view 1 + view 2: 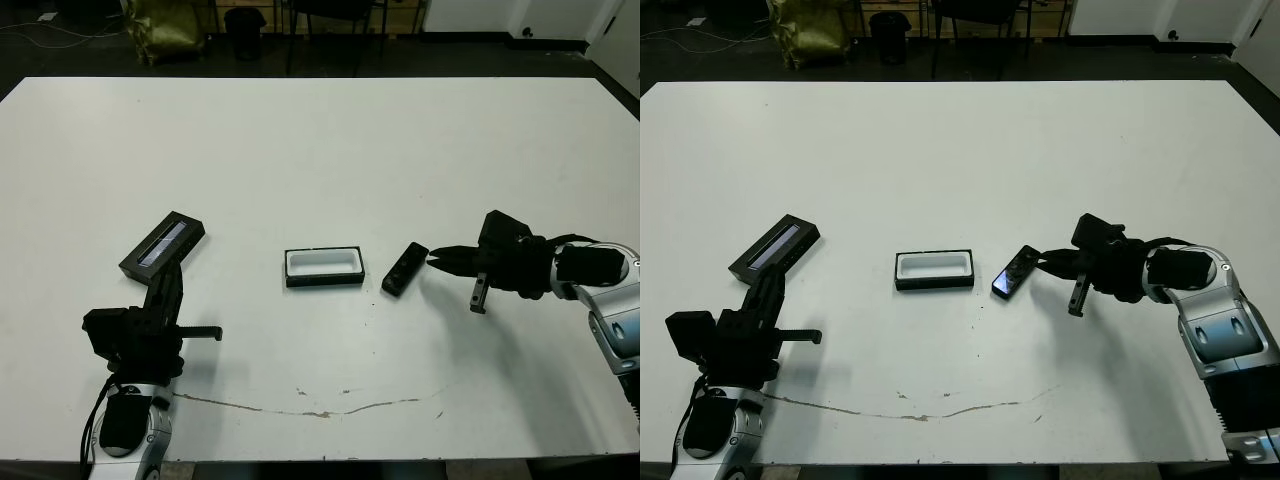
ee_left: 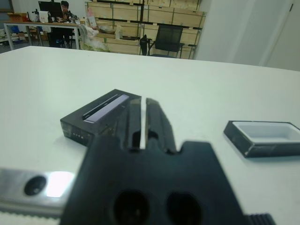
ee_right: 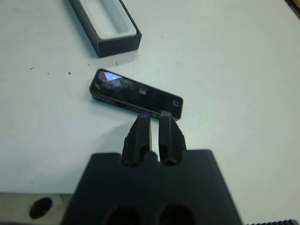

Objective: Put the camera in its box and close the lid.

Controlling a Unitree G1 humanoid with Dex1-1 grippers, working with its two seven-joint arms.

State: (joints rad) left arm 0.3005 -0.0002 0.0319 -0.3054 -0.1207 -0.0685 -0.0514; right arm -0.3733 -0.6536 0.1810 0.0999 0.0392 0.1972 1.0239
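Observation:
The camera point(image 1: 404, 268), a slim black bar with a bluish glint point(image 3: 136, 93), lies flat just right of the box point(image 1: 323, 267). The box is a shallow black tray with a white lining, and nothing is inside it point(image 3: 119, 44). My right gripper point(image 1: 432, 263) is shut, and its fingertips point(image 3: 140, 123) touch the camera's long edge without holding it. Far left lies the lid point(image 1: 163, 243), black with a grey strip point(image 2: 101, 112). My left gripper point(image 1: 172, 270) is shut and points at the lid from the near side, just short of it.
A thin cracked line point(image 1: 320, 410) runs across the table near its front edge. Chairs and bags point(image 1: 165, 30) stand beyond the far edge. A person point(image 2: 63, 7) sits at a desk far off in the left wrist view.

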